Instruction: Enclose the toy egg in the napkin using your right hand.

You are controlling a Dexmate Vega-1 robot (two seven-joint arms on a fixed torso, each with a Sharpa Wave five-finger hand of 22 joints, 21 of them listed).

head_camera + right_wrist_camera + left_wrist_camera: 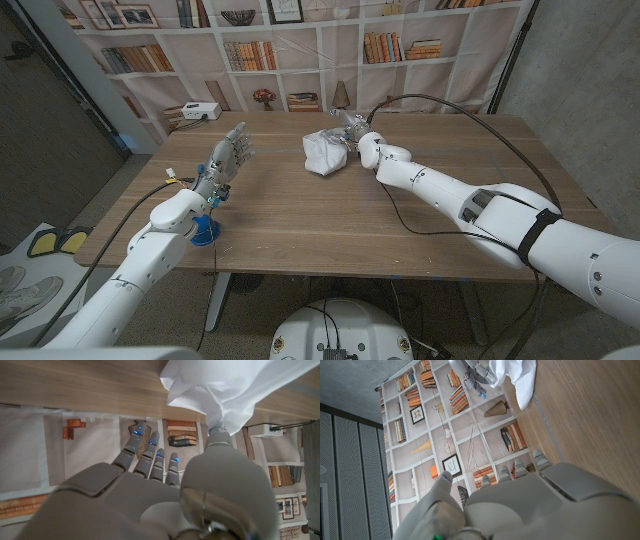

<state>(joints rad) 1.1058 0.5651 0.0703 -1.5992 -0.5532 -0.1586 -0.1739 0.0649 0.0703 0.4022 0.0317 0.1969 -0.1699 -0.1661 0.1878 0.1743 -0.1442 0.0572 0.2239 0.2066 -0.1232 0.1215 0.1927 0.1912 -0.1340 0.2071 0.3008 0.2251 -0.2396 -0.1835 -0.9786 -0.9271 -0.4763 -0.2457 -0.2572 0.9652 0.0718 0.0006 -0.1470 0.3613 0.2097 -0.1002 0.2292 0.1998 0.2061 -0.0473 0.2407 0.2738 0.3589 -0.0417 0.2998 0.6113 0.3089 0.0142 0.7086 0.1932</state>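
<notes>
A white napkin (pixel 324 152) lies bunched into a lump at the table's far middle; no toy egg can be seen, and the cloth hides whatever is inside. My right hand (pixel 352 133) stands just to the right of the lump at its far side. In the right wrist view its fingers (pixel 150 452) are spread and apart from the cloth, while the thumb (pixel 218 440) touches a hanging fold of the napkin (pixel 235 385). My left hand (pixel 226 160) is raised over the table's left part, fingers apart and holding nothing. The left wrist view shows the napkin (pixel 519 380) and my right hand (pixel 477 377) far off.
A blue clamp (pixel 205 232) sits at the table's near left edge by my left arm. A white box (pixel 195 112) stands at the back left corner. A black cable (pixel 470 120) loops over the table's right part. A bookshelf backdrop (pixel 300 50) hangs behind the table.
</notes>
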